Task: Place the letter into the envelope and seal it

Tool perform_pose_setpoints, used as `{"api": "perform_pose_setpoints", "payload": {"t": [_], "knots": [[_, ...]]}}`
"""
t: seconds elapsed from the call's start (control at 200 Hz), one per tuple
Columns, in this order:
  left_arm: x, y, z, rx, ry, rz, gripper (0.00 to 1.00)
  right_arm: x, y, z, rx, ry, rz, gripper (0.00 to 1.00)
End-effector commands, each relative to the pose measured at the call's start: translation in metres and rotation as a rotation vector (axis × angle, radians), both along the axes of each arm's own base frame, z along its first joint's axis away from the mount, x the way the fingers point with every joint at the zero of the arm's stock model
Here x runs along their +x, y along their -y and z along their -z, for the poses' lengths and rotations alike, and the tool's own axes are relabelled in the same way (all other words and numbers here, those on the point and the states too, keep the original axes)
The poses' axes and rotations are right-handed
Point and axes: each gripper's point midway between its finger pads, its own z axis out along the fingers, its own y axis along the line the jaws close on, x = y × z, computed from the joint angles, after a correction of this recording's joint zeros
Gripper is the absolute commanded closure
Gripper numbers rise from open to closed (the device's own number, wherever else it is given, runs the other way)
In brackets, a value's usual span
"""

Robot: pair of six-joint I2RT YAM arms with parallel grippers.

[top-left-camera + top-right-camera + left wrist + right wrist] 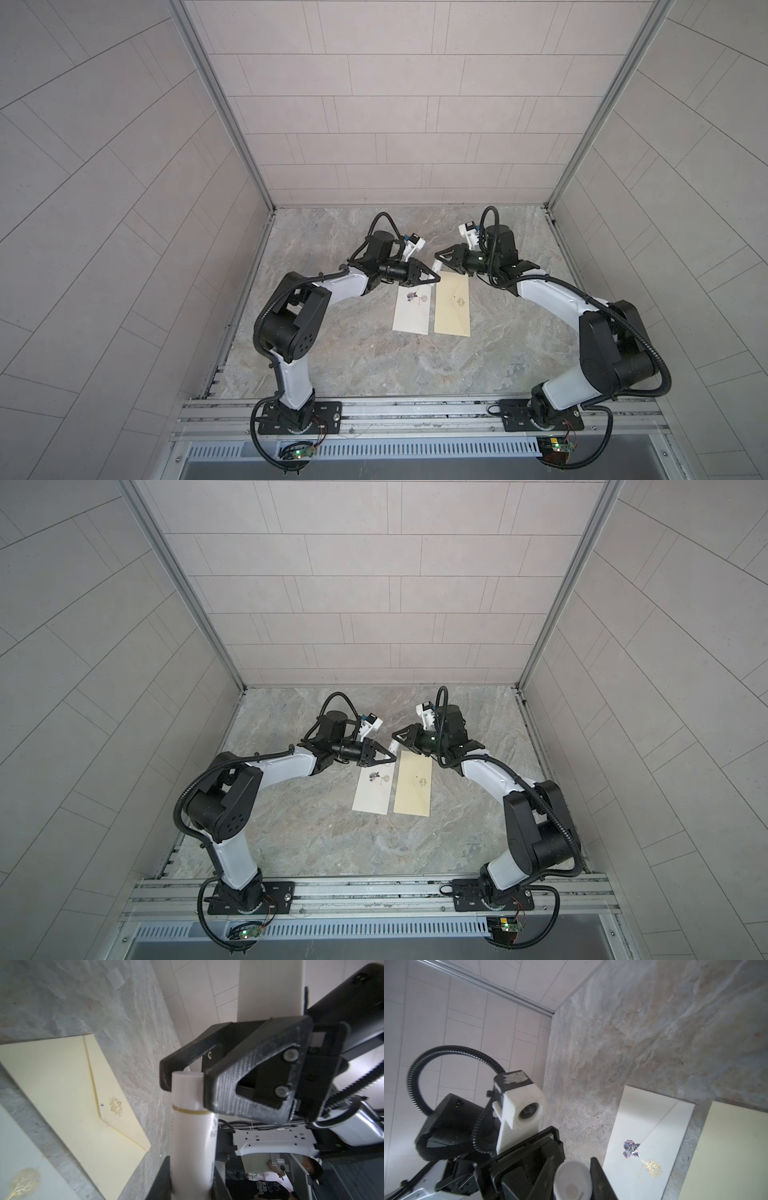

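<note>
The left gripper's (437, 277) jaws are clamping a white tube's (191, 1136) body and the right gripper's (436, 258) jaws its cap, hovering over the far ends of the white envelope (411, 311) and cream envelope (453, 309) lying side by side on the tabletop (332, 340).

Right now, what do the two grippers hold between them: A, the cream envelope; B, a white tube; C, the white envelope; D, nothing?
B: the white tube is clamped by the right gripper and left gripper; the cream envelope and white envelope lie flat on the table.
</note>
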Motion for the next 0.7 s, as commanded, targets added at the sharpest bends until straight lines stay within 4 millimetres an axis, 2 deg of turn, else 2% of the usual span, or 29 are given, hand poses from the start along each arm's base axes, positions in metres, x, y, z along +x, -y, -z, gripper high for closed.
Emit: {"api": "perform_pose_setpoints", "payload": {"t": [0.0,0.16,0.245,0.285,0.315,0.325,0.34,0.395,0.435,0.47,0.6,0.696], "knots": [[0.018,-0.016,-0.090,-0.310,0.095,-0.004,1.00,-0.032,-0.010,0.013,0.029,-0.062,-0.121,1.00],[0.021,-0.014,-0.077,-0.283,0.115,-0.017,1.00,-0.039,-0.007,0.006,-0.004,-0.028,-0.137,1.00],[0.028,-0.015,-0.066,-0.230,0.165,-0.075,1.00,-0.043,-0.004,-0.001,-0.053,-0.009,-0.136,0.67],[0.033,-0.017,-0.056,-0.161,0.199,-0.115,1.00,-0.043,-0.001,-0.005,-0.073,0.006,-0.125,0.59],[0.037,-0.019,-0.042,-0.073,0.211,-0.154,1.00,-0.042,0.001,-0.008,-0.093,0.016,-0.111,0.56],[0.039,-0.020,-0.042,-0.050,0.264,-0.170,1.00,-0.042,0.003,-0.009,-0.099,0.020,-0.103,0.56],[0.041,-0.024,-0.030,0.026,0.255,-0.195,1.00,-0.041,0.004,-0.010,-0.108,0.025,-0.091,0.54],[0.041,-0.038,0.000,0.327,0.413,-0.230,1.00,-0.039,0.010,-0.017,-0.137,0.047,-0.056,0.52],[0.040,-0.048,0.013,0.514,0.513,-0.235,1.00,-0.036,0.014,-0.020,-0.156,0.058,-0.028,0.52],[0.038,-0.051,0.020,0.608,0.575,-0.220,1.00,-0.034,0.019,-0.021,-0.178,0.063,0.002,0.52],[0.033,-0.057,0.033,0.699,0.609,-0.202,1.00,-0.030,0.025,-0.030,-0.187,0.097,0.049,0.52],[0.022,-0.053,0.038,0.737,0.668,-0.169,1.00,-0.029,0.023,-0.032,-0.178,0.101,0.044,0.52]]}}
